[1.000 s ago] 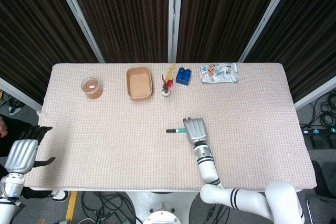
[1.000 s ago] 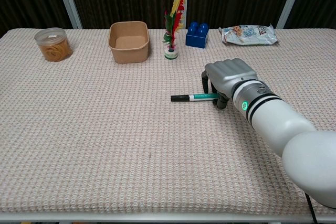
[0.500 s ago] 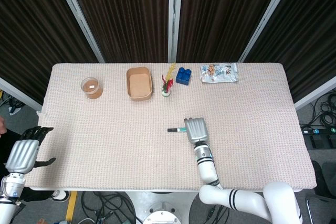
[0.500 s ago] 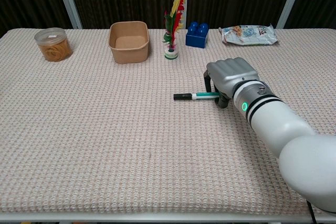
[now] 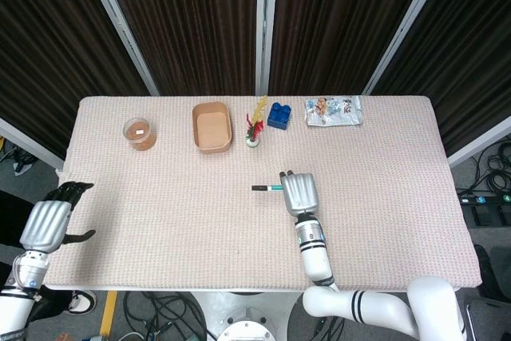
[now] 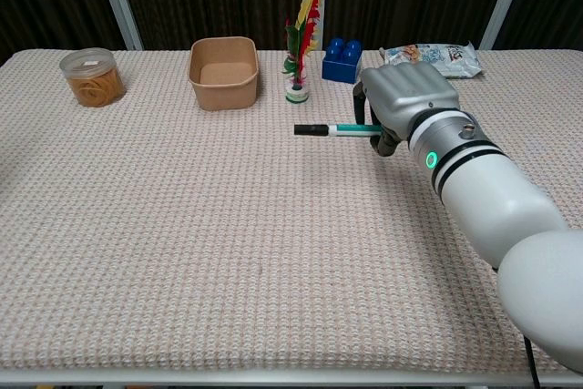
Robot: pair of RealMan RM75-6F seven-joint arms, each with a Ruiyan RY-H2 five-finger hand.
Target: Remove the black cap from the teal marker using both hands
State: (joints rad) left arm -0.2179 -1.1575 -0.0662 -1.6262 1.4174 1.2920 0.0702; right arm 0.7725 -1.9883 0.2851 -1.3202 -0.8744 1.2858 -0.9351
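You can read no text here; the print on the snack packet (image 6: pixel 432 58) beside the blue block (image 6: pixel 342 60) is too small.

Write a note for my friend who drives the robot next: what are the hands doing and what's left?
Right hand grips the teal marker, lifted off the table, black cap pointing left.
Left hand hangs open at the table's left edge, holding nothing.
Done: marker picked up.
Left: bring the left hand over, grip the cap, pull it off.
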